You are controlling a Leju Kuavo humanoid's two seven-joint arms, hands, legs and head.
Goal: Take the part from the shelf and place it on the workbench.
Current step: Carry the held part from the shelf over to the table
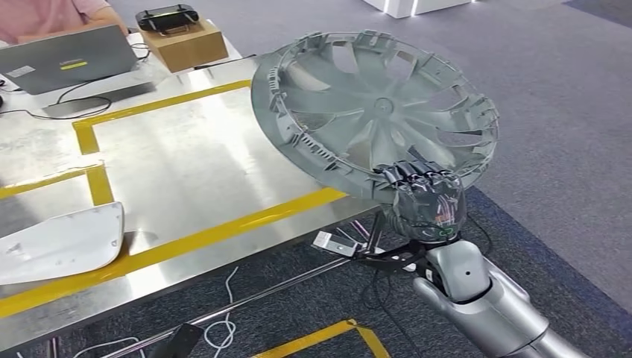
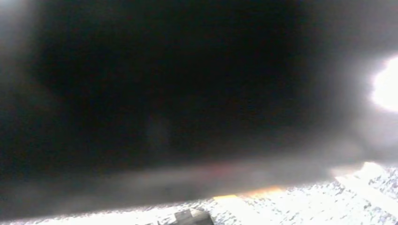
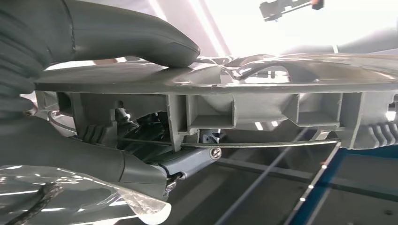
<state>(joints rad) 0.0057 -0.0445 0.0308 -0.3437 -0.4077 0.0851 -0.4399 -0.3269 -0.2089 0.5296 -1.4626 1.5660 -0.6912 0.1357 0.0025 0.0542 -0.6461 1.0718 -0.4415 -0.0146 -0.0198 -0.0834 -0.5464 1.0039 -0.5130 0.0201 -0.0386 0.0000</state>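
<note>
Head view: the right hand [image 1: 426,200] grips the grey wheel cover [image 1: 373,112] by its near rim, holding it tilted above the steel bench's [image 1: 186,156] right edge. The left hand's state cannot be told.

A grey, round, spoked part [image 1: 376,112] hangs tilted above the workbench's [image 1: 186,156] right near corner. Its near rim is gripped.
</note>
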